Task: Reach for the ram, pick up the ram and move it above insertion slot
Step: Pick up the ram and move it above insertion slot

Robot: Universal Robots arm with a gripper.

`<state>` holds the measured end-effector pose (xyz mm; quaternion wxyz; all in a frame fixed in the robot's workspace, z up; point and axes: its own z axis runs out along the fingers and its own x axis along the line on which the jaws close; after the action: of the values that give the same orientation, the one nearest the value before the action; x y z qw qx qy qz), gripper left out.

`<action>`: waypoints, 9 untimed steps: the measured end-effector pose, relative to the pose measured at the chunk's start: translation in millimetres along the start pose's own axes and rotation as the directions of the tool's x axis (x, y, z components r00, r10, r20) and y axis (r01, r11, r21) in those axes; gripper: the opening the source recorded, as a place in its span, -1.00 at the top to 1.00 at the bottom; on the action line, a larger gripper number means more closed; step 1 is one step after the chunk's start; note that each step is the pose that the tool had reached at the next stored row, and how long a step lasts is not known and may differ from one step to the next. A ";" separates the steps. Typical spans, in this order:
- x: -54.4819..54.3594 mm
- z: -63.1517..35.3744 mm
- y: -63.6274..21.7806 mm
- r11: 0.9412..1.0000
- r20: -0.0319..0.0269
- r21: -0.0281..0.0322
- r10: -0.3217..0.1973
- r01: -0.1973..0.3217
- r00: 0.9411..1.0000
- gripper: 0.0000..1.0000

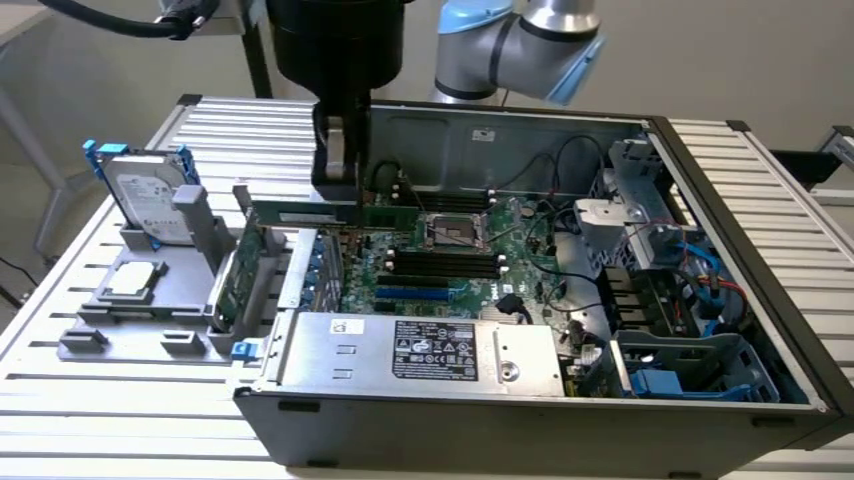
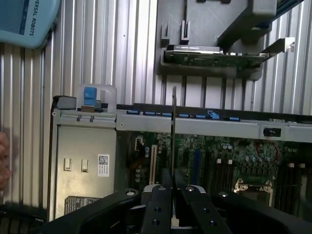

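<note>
My tool [image 2: 173, 195] is clamped on the ram [image 2: 174, 131], fingers [image 2: 161, 204] pinching its two flat faces at one end, so the stick juts out edge-on from the tool. In the exterior view the ram [image 1: 400, 215] hangs lengthwise over the far left part of the open computer case [image 1: 534, 420], clear of the board, with the tool [image 1: 343, 175] above it. The insertion slot [image 1: 447, 262], one of several alike black sockets, lies just near of the silver processor socket [image 1: 454, 232]; the ram is not yet over it. Judgement: the stick is light, stiff, thin and fragile; grip belongs on the board edges, off the chips. Left of the case, a grey fixture [image 1: 147, 290] on the desk [image 1: 107, 410] holds the hard drive [image 1: 144, 195] with blue rails, standing upright.
</note>
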<state>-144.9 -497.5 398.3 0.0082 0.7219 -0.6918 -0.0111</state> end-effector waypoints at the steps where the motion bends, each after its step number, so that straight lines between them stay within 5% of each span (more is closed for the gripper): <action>1: -0.3 -0.1 -4.5 1.000 0.000 0.000 0.000 0.000 1.000 0.73; 9: -6.7 -1.0 -38.4 1.000 0.000 0.000 0.000 0.000 1.000 0.73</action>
<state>-106.8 -489.2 398.3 0.0081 0.7219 -0.6918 -0.0111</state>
